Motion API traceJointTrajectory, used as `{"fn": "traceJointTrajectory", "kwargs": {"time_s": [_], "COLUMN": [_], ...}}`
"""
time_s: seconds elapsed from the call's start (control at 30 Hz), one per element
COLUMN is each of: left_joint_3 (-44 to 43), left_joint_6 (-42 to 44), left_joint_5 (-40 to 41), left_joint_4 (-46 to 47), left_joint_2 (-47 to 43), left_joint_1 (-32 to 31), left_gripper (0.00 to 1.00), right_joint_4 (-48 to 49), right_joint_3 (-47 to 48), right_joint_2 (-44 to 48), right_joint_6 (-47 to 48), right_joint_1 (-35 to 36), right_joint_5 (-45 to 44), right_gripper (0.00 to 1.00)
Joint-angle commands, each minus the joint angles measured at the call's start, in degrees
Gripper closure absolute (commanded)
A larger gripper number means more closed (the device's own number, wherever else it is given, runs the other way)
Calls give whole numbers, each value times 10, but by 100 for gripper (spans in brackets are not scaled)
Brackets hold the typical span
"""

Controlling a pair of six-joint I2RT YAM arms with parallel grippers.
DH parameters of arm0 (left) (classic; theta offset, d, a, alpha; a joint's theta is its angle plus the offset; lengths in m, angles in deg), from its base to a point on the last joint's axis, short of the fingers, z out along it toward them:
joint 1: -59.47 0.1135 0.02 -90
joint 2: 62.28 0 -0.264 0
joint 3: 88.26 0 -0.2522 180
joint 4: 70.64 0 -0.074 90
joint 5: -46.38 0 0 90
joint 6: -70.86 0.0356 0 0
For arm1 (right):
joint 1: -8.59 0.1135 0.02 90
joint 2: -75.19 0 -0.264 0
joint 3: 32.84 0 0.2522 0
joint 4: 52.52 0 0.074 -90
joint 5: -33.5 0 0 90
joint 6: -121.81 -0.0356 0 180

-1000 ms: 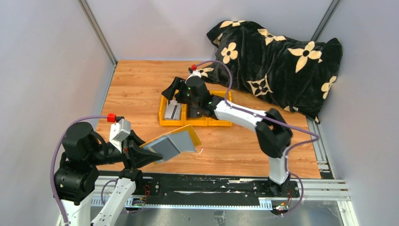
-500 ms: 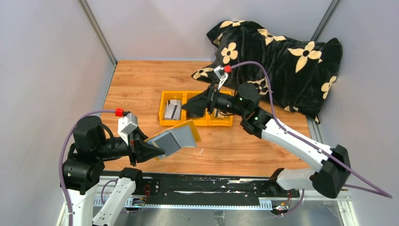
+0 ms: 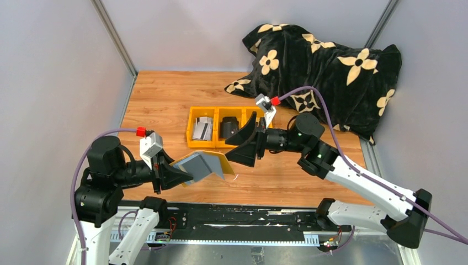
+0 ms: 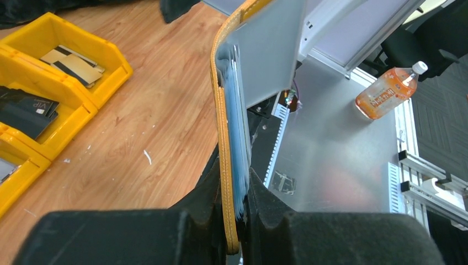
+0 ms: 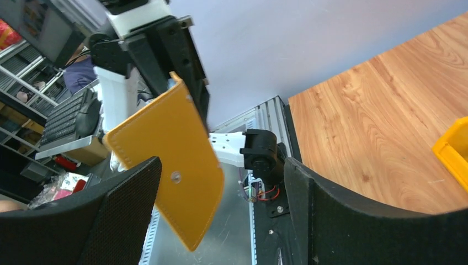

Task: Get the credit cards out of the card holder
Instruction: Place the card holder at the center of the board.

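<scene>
My left gripper [image 3: 181, 175] is shut on the mustard-yellow card holder [image 3: 203, 163] and holds it open above the table's near edge, grey-blue inner face up. In the left wrist view the holder [image 4: 223, 127] stands edge-on between my fingers, with pale blue-grey card edges [image 4: 238, 149] packed inside. My right gripper [image 3: 244, 146] is open, just right of the holder's free end. In the right wrist view the holder's yellow outer flap [image 5: 171, 176] hangs beside the left finger [image 5: 105, 221]. Pale grey cards [image 3: 202, 129] lie in the tray's left compartment.
A yellow three-compartment tray [image 3: 191, 142] sits mid-table, with dark cards [image 3: 229, 128] in its middle compartment; it also shows in the left wrist view [image 4: 110, 61]. A black floral pouch [image 3: 331, 66] fills the back right. An orange bottle [image 4: 389, 91] stands on the metal base.
My right arm has swung from the tray's left compartment back toward the near side and now faces the holder, open. My left gripper has kept the holder, which shifted slightly right and lower.
</scene>
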Motion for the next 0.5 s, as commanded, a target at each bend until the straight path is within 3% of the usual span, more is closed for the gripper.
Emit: {"fn": "traceJointTrajectory", "kwargs": {"time_s": [0.0, 0.2, 0.47], "left_joint_3": [-3, -2, -4], "left_joint_6": [32, 32, 29], "left_joint_5": [-4, -3, 8], "left_joint_4": [-17, -17, -16], "left_joint_2": [-11, -7, -11], "left_joint_1": [-2, -2, -2], "left_gripper": [100, 100, 100], "right_joint_4": [-20, -49, -98], "right_joint_3": [13, 44, 78], "right_joint_2": [46, 30, 4], "right_joint_6": [28, 49, 104], "right_joint_1": [6, 37, 97], "right_joint_5": [21, 47, 4], "right_gripper": [15, 14, 14]}}
